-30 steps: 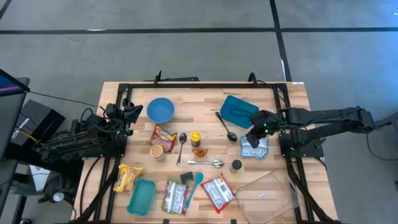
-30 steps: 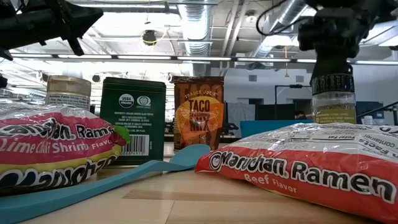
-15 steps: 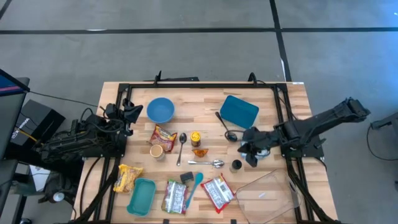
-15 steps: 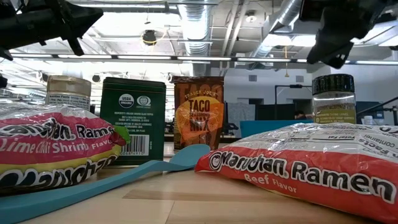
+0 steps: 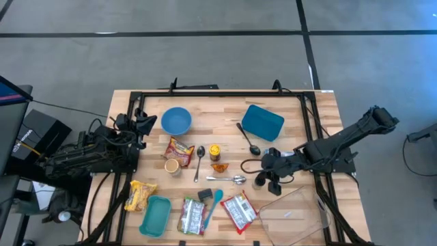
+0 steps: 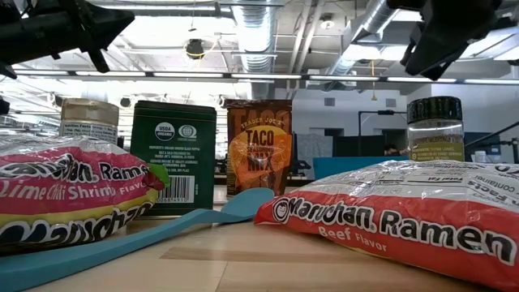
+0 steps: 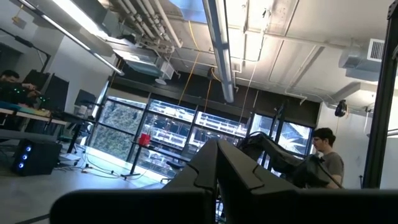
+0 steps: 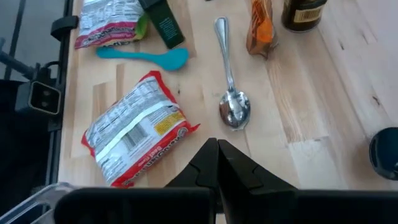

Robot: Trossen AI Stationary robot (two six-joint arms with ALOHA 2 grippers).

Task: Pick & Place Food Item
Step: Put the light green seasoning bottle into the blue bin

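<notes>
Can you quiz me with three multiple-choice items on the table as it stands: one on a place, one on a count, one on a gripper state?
1. Where does the round blue bowl sit?
A. far side of the wooden table, toward the left arm
B. near edge, beside the clear plastic container
C. under the right gripper

2. How many silver metal spoons lie on the table?
A. none
B. two
C. five

3. How are the right gripper's fingers?
A. wide open
B. shut on a ramen packet
C. shut, holding nothing

Answers:
1 A: the high view shows the bowl near the far left corner.
2 B: one silver spoon lies lengthwise by the jars, another crosswise below it.
3 C: the right wrist view shows the fingers together above bare wood, with nothing between them.
</notes>
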